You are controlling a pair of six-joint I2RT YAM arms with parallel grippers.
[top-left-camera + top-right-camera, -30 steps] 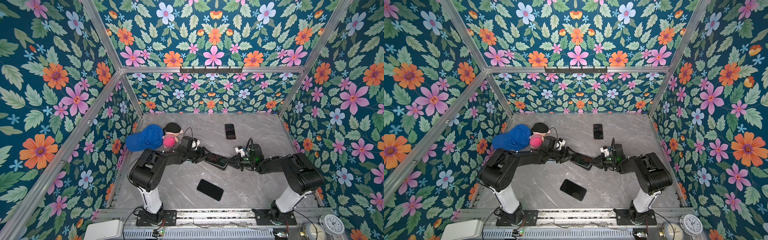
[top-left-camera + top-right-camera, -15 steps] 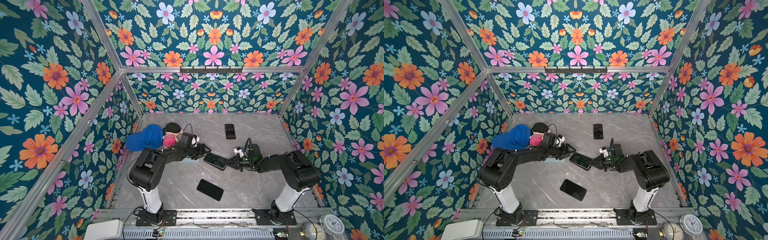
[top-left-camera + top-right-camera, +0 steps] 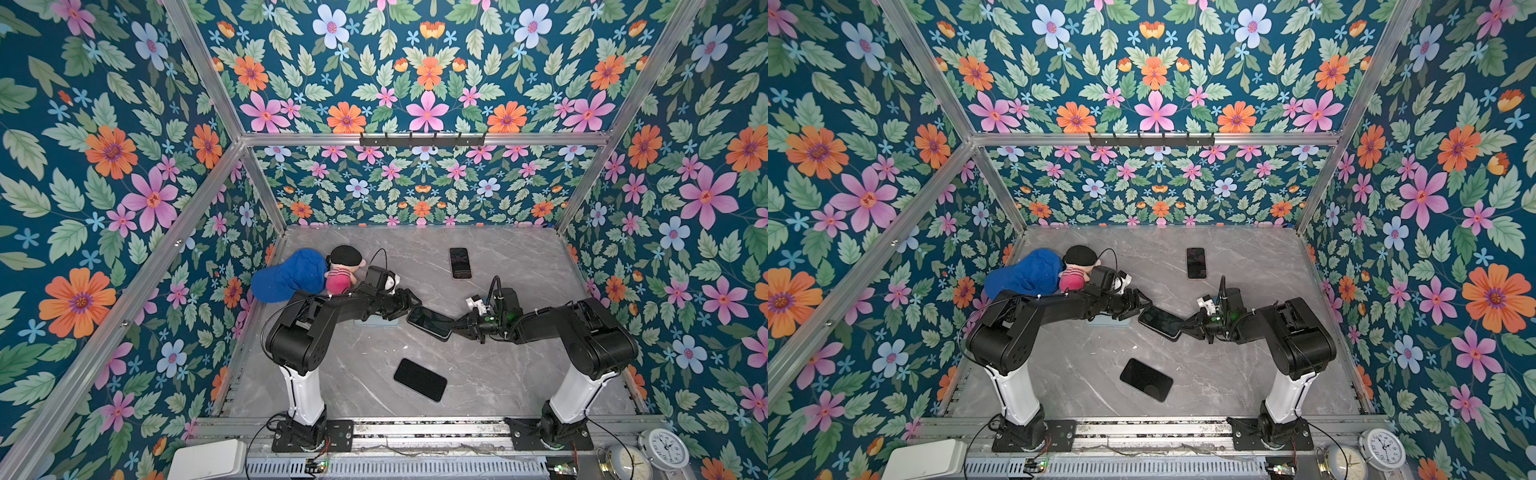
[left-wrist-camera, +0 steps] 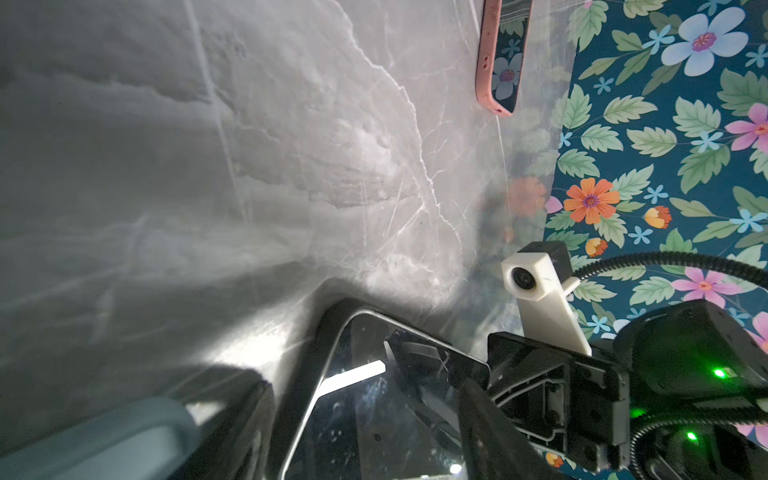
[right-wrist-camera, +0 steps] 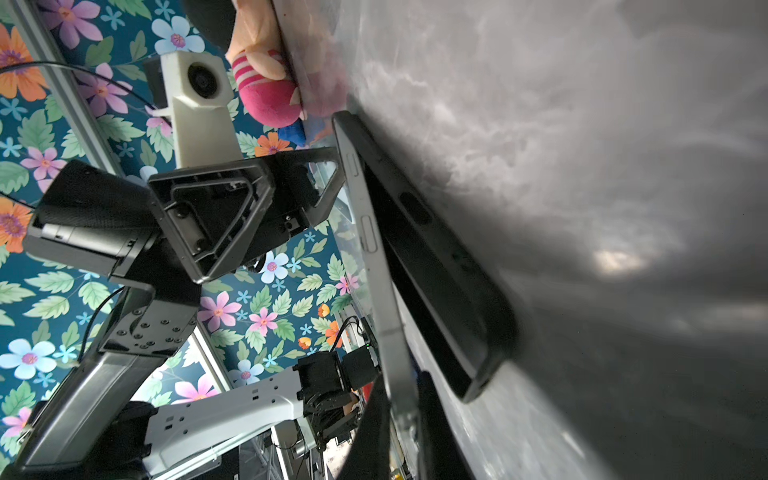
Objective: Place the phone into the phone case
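Basically: right gripper pinches the phone by its near end, and left gripper is spread at the far end. The right wrist view shows the phone tilted off the black phone case lying directly beneath; both top views merge them.

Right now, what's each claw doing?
Left claw: open, holding nothing.
Right claw: shut on the silver-edged black phone.

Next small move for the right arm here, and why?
Probably lower the right gripper to seat the phone: its far end seems to meet the black case, while the gripped end stands tilted above it. The left gripper hangs open by the far end.
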